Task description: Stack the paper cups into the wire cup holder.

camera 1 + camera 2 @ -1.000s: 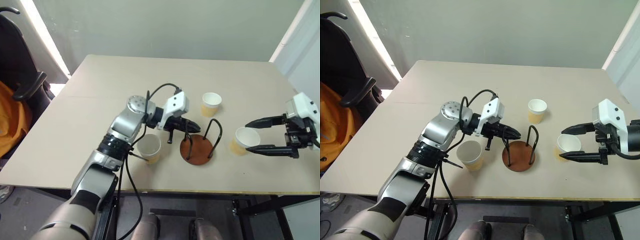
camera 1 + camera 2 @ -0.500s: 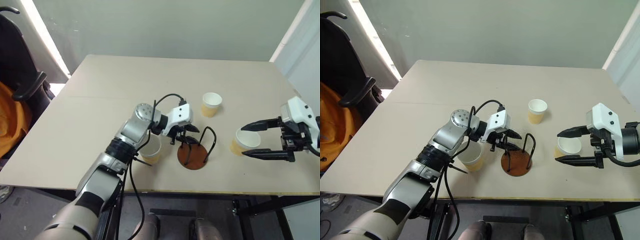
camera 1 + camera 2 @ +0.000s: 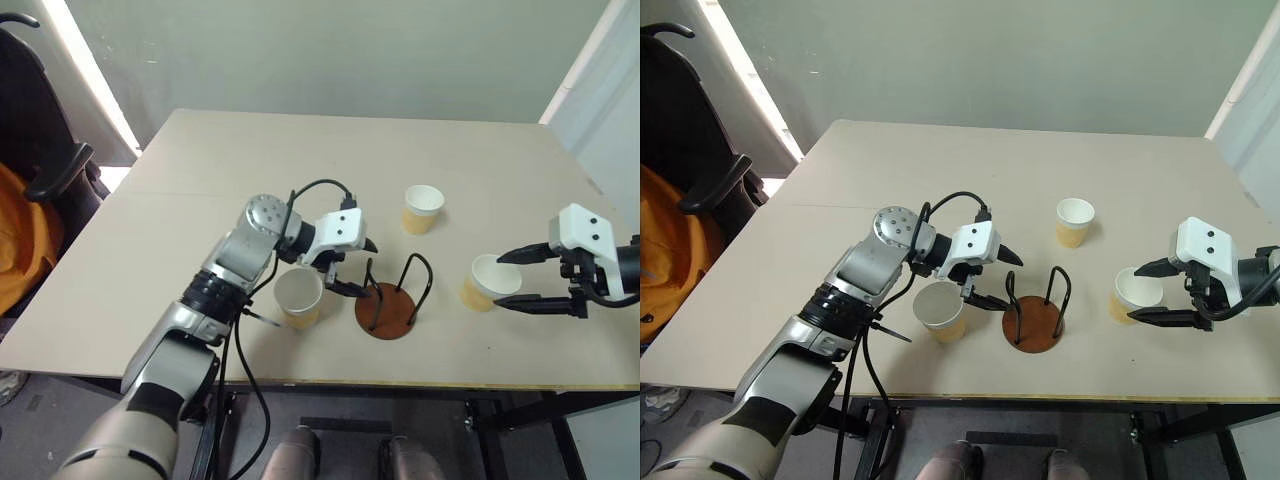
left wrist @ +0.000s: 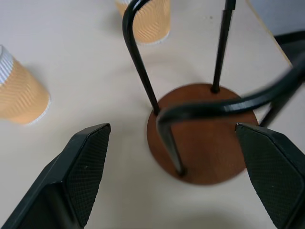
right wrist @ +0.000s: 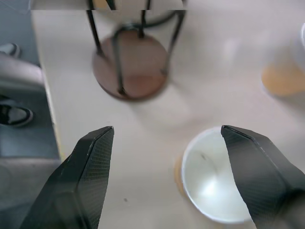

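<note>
Pale wood forms the table (image 3: 200, 220) top, set against a grey-green wall, with a dark chair holding something orange off its left edge.

Near the front edge, about mid-table, stands the wire cup holder (image 3: 386, 309): a reddish-brown disc with two black wire loops rising from it, nothing inside them. Three paper cups stand upright on the table around it. One paper cup (image 3: 298, 297) sits just left of the holder, close to the base but apart from it. A second cup (image 3: 422, 208) stands farther back, behind and slightly right of the holder. The third cup (image 3: 487, 282) is off to the right, near the front.

Between the first cup and the holder hangs the left gripper (image 3: 352, 267), fingers spread wide and holding nothing; in the left wrist view its two fingers (image 4: 86, 162) flank the disc and the nearer loop without touching them. At the right, the right gripper (image 3: 522, 280) has its fingers parted above the third cup, one finger over the cup's white rim; neither finger touches the cup.
</note>
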`<action>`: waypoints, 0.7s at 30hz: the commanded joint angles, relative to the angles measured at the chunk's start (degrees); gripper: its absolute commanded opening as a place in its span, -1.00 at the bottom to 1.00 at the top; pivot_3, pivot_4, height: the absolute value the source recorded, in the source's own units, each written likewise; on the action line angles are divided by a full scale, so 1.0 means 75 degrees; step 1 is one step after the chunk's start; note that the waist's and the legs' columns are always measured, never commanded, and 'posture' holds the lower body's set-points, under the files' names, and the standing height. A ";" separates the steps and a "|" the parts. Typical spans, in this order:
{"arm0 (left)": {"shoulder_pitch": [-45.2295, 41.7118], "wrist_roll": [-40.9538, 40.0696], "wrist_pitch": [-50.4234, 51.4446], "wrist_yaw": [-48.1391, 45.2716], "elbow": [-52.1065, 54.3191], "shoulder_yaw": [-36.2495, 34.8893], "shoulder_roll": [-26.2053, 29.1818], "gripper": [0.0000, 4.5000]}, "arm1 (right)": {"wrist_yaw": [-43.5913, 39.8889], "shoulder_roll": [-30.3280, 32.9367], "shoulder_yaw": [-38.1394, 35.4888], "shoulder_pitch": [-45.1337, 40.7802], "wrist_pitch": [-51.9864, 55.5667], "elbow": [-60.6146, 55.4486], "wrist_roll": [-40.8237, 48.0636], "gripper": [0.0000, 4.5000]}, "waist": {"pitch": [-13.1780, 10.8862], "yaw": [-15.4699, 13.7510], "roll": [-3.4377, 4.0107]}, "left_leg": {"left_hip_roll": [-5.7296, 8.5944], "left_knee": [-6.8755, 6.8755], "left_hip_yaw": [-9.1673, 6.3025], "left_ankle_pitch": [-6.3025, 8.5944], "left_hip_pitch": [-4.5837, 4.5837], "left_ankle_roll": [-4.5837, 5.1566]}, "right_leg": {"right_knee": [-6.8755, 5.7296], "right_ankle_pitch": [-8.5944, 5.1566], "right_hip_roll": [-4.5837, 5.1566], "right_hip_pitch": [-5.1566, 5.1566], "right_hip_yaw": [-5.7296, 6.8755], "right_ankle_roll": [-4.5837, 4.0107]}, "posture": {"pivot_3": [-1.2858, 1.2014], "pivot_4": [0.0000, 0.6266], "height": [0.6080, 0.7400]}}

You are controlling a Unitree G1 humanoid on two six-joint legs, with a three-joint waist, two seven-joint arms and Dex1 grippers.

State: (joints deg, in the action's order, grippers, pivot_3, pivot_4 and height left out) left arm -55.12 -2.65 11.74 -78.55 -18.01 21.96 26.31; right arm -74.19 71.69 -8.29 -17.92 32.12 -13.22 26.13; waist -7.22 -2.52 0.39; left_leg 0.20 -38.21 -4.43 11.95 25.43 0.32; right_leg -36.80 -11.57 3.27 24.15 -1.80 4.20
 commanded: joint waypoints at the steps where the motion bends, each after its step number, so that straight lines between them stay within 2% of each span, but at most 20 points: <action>1: -0.0285 -0.0168 -0.0030 -0.0220 0.0540 -0.0391 0.0450 0.99 | -0.0047 0.0204 0.0089 -0.0332 -0.0374 0.0389 -0.0407 0.67 | 0.0000 0.0005 0.0000 | 0.0000 0.0000 0.0000 0.0001 0.0000 0.0001 | 0.0000 0.0000 0.0000 0.0000 0.0000 0.0000 | 0.03 -0.52 1.00; 5: 0.0006 -0.1024 0.0329 -0.0809 0.1423 -0.1150 0.1342 0.99 | -0.0096 0.0118 0.0510 -0.0609 -0.0616 0.0690 -0.0770 0.67 | 0.0000 0.0054 0.0000 | -0.0004 0.0007 -0.0002 0.0007 0.0000 0.0007 | 0.0001 -0.0002 -0.0003 0.0004 0.0002 -0.0004 | 0.03 -0.52 1.00; 7: 0.0262 -0.2117 0.1233 -0.0983 0.2241 -0.2015 0.1832 0.99 | -0.0056 -0.0020 0.0807 -0.0774 -0.0709 0.0839 -0.0993 0.67 | 0.0000 0.0108 0.0000 | -0.0007 0.0009 -0.0001 0.0021 0.0001 0.0006 | 0.0000 -0.0005 -0.0004 0.0010 0.0003 -0.0009 | 0.03 -0.52 1.00; 9: 0.0408 -0.2683 0.1811 -0.0885 0.2726 -0.2463 0.2110 0.99 | -0.0067 -0.0085 0.0975 -0.0847 -0.0800 0.0955 -0.1141 0.67 | 0.0000 0.0135 0.0000 | -0.0008 0.0009 0.0001 0.0027 0.0001 0.0002 | 0.0001 -0.0008 -0.0004 0.0012 0.0009 -0.0013 | 0.03 -0.52 1.00; 16: 0.0934 -0.3141 0.2667 -0.0167 0.3951 -0.2973 0.2814 0.99 | -0.0102 -0.0425 0.1400 -0.1080 -0.0718 0.0917 -0.1364 0.67 | 0.0004 0.0124 0.0006 | -0.0009 0.0007 -0.0006 0.0029 -0.0003 0.0004 | 0.0001 -0.0015 0.0003 0.0007 0.0008 -0.0032 | 0.03 -0.52 1.00; 19: 0.1217 -0.3381 0.2955 0.0038 0.4335 -0.3117 0.3053 1.00 | -0.0081 -0.0450 0.1660 -0.1133 -0.0728 0.0864 -0.1679 0.38 | 0.0003 0.0155 0.0006 | -0.0014 0.0009 -0.0005 0.0035 -0.0011 0.0002 | -0.0001 -0.0011 0.0003 0.0008 0.0010 -0.0051 | 0.03 -0.52 1.00; 21: 0.1438 -0.3435 0.3042 0.0122 0.4487 -0.3161 0.3216 1.00 | -0.0027 -0.0496 0.1878 -0.1151 -0.0794 0.0796 -0.1930 0.09 | 0.0003 0.0155 0.0006 | -0.0017 0.0016 -0.0006 0.0036 -0.0015 0.0000 | -0.0004 -0.0030 0.0002 0.0008 0.0014 -0.0094 | 0.03 -0.52 1.00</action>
State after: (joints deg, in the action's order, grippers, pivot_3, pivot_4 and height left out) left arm -44.84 -27.37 33.92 -78.46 13.65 0.25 49.32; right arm -74.83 67.83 5.42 -25.50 27.00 -5.64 13.27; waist -7.20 -1.36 0.43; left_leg 0.07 -38.07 -4.47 12.23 25.26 0.31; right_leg -36.83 -11.79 3.29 24.18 -1.70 3.46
